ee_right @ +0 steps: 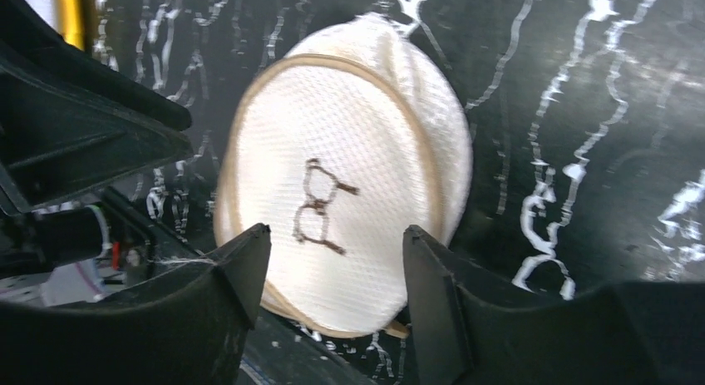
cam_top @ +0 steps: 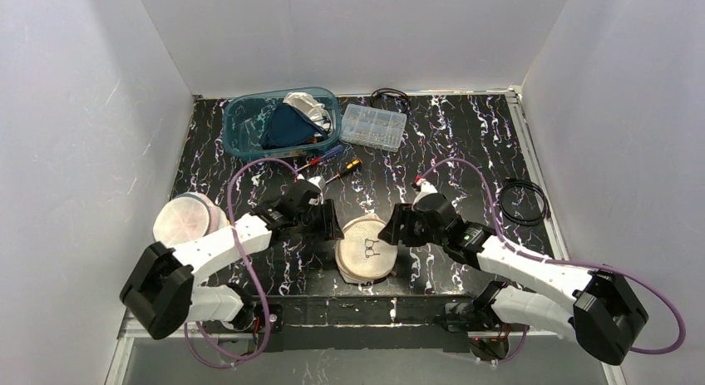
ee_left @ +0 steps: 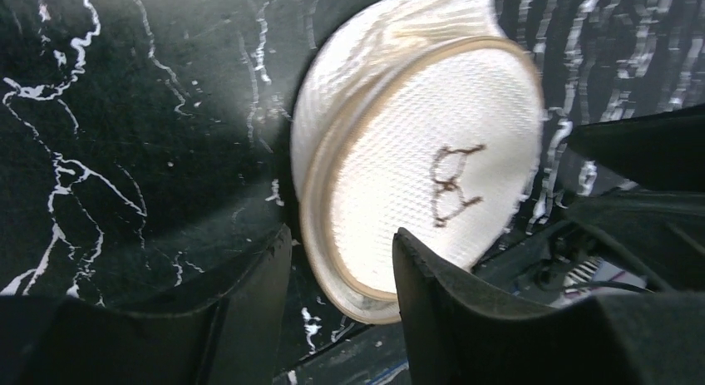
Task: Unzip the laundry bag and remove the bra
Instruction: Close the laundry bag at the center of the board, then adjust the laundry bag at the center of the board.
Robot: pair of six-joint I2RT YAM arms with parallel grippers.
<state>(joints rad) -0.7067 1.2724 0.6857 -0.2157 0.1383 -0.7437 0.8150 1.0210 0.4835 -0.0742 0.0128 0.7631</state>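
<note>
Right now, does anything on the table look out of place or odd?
The pinkish round bag at the left seems to hang over the edge of the table. The laundry bag lies near the front edge. Nothing is spilled.

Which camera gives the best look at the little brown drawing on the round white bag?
The right wrist view: the drawing sits centred and large on the laundry bag. The left wrist view shows it too, but blurrier. From the top view it is only a tiny mark.
</note>
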